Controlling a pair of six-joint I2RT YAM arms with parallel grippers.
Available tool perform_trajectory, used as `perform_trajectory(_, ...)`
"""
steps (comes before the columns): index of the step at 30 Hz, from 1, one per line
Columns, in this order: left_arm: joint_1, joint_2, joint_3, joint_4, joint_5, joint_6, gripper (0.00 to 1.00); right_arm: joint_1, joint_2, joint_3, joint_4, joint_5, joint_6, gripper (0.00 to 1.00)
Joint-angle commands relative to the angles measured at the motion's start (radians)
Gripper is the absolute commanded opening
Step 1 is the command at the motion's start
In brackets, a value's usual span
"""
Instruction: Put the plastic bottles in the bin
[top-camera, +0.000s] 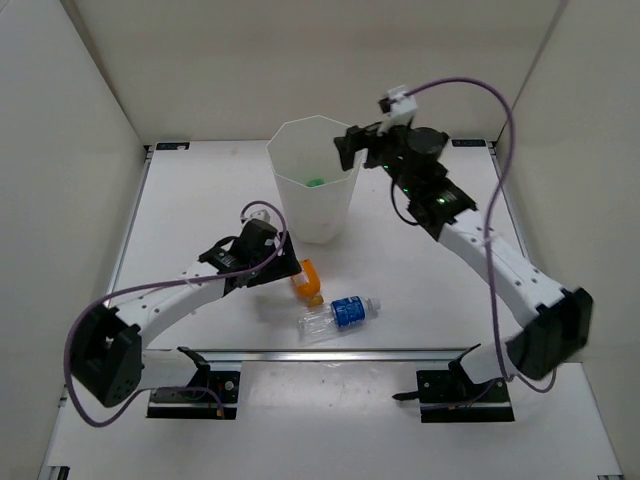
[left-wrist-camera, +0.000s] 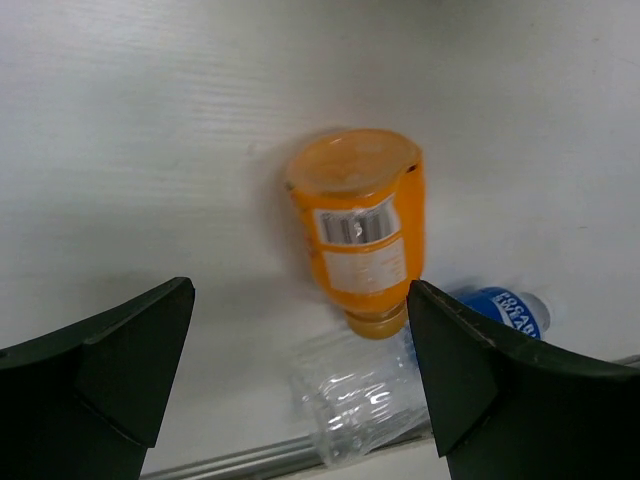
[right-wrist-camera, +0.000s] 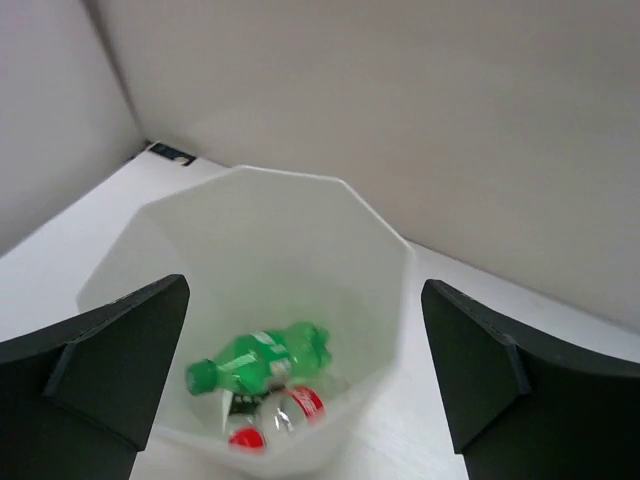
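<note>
Right now the left gripper (left-wrist-camera: 300, 288) is hanging wide open and holding nothing. Its jaws are framing the orange bottle (left-wrist-camera: 360, 232), which is lying on its side on the table (left-wrist-camera: 150, 120) just ahead of the fingertips. Its narrow end is pointing at the blue-labelled bottle (left-wrist-camera: 400, 385), which is lying just beside it and perhaps touching. A finger coming down on that side is therefore risking a nudge that sets the clear one rolling, or a pinch on both at once. The orange body is looking smooth and rounded, so an off-centre squeeze is likely to pop it out sideways. Farther off, the right gripper (right-wrist-camera: 305, 288) is hovering spread and empty over the bin (right-wrist-camera: 300, 240). The green bottle (right-wrist-camera: 265, 360) and the red-capped bottle (right-wrist-camera: 278, 412) are lying inside, and a second arm arriving at that rim is inviting a collision.
</note>
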Motion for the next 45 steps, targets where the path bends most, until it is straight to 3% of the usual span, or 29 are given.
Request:
perform_trajectory(1,-0.058,0.069,0.098,0.065,-0.073,0.013,0.99,-0.051,-0.192,-0.128,-0.090,0.099,0.077,1.00)
perform_trajectory(7,-0.103,0.229,0.135,0.103,-0.111,-0.051,0.98,-0.199,-0.461,-0.418,-0.234,0.098,0.191,0.99)
perform_trajectory(14,-0.148,0.395,0.233,0.057,-0.132,-0.060,0.99,-0.396,-0.653,-0.594,-0.340,-0.014,0.277,0.99)
perform_trajectory(19,-0.152,0.438,0.273,0.040,-0.162,-0.065,0.74,-0.428,-0.690,-0.639,-0.418,-0.045,0.277,1.00)
perform_trajectory(21,-0.148,0.397,0.273,0.026,-0.199,-0.062,0.58,-0.407,-0.704,-0.648,-0.437,-0.022,0.270,0.99)
perform_trajectory(24,-0.113,0.320,0.253,0.001,-0.210,-0.070,0.49,-0.373,-0.722,-0.664,-0.444,-0.023,0.242,0.99)
perform_trajectory(27,-0.050,0.173,0.236,-0.085,-0.288,-0.077,0.47,-0.341,-0.711,-0.677,-0.469,-0.007,0.191,0.99)
perform_trajectory(30,0.041,-0.027,0.269,-0.157,-0.331,0.004,0.43,-0.318,-0.719,-0.710,-0.471,-0.146,0.103,0.99)
perform_trajectory(32,0.130,-0.087,0.386,-0.203,-0.302,0.060,0.44,-0.254,-0.725,-0.736,-0.477,-0.214,0.023,0.99)
perform_trajectory(34,0.125,-0.095,0.517,-0.243,-0.358,0.131,0.44,-0.183,-0.702,-0.740,-0.507,-0.223,-0.046,0.99)
perform_trajectory(37,0.067,0.008,0.744,-0.242,-0.403,0.274,0.47,-0.014,-0.643,-0.737,-0.518,-0.156,-0.097,0.99)
perform_trajectory(39,0.038,0.155,0.890,-0.234,-0.386,0.346,0.53,0.082,-0.609,-0.740,-0.514,-0.135,-0.119,0.99)
perform_trajectory(41,0.015,0.240,0.992,-0.143,-0.398,0.375,0.47,0.109,-0.581,-0.737,-0.514,-0.164,-0.126,1.00)
perform_trajectory(45,0.015,0.443,1.151,-0.075,-0.417,0.417,0.52,0.043,-0.583,-0.746,-0.492,-0.345,-0.169,0.99)
